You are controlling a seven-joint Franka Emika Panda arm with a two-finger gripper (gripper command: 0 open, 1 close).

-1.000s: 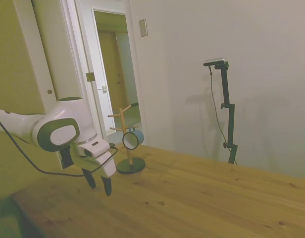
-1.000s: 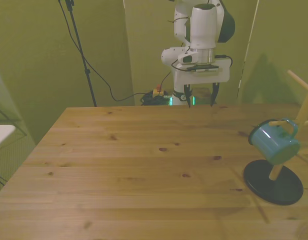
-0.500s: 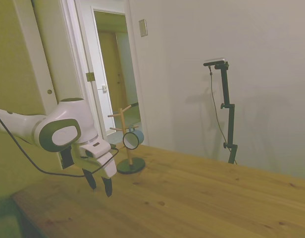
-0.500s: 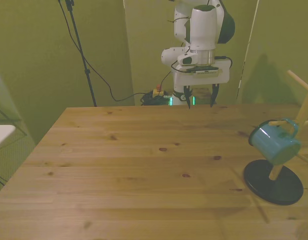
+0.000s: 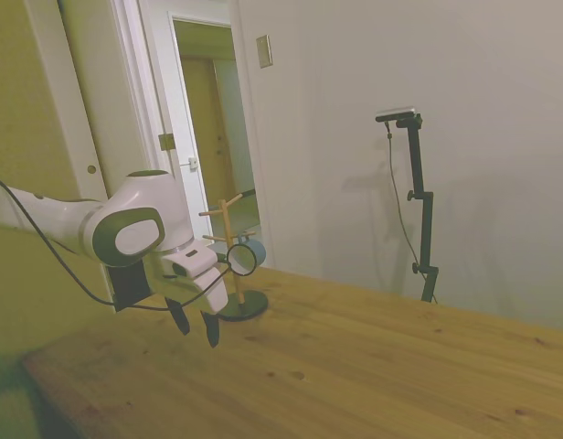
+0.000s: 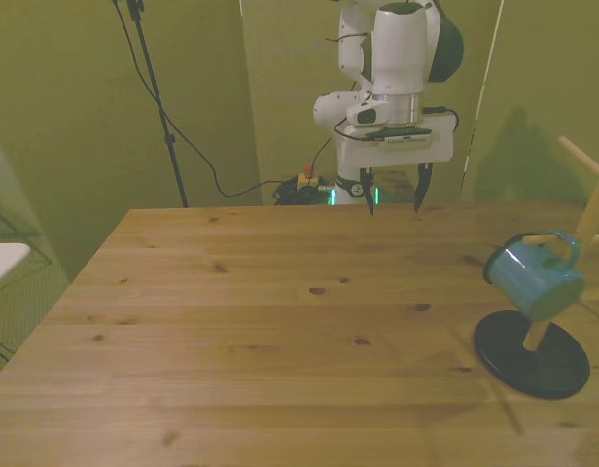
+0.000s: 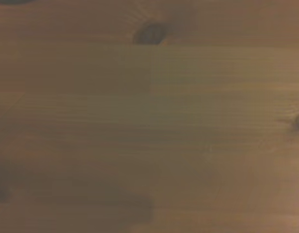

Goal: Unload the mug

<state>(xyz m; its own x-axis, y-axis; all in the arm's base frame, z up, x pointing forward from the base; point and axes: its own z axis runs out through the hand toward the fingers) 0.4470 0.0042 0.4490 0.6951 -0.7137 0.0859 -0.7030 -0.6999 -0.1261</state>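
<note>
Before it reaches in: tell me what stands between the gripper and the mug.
Nothing visible does. The gripper, open, hangs over the table's far edge; bare wood lies between it and the mug, which hangs on a peg of the wooden stand at the front view's right.

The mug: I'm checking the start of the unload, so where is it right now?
The mug hangs tilted on a peg of the wooden stand at the front view's right, apart from the open gripper near the table's far edge.

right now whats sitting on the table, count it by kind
mug: 1, hanging on the stand
peg stand: 1
total: 2
</note>
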